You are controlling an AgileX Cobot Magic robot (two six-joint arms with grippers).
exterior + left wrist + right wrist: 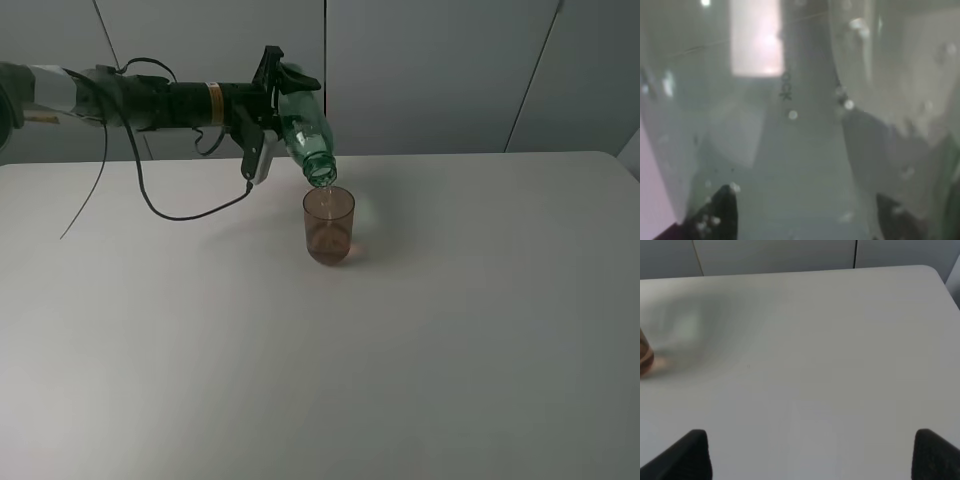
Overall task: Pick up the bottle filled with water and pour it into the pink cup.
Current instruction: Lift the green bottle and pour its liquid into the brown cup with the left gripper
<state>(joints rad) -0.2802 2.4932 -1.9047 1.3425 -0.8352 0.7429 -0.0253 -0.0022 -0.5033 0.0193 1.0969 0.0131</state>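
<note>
My left gripper point(285, 92) is shut on the green bottle point(308, 135) and holds it tilted, neck down, with its mouth just above the rim of the pink cup point(329, 225). The cup stands upright on the white table point(320, 380) and holds some liquid. In the left wrist view the bottle's translucent body point(805, 125) fills the frame between the dark fingertips point(715, 215). In the right wrist view a sliver of the cup point(644, 357) shows at one edge. My right gripper point(810, 455) is open and empty over the table, out of the high view.
A black cable point(190, 212) hangs from the left arm down onto the table to the left of the cup. Grey wall panels point(440, 70) stand behind the table's far edge.
</note>
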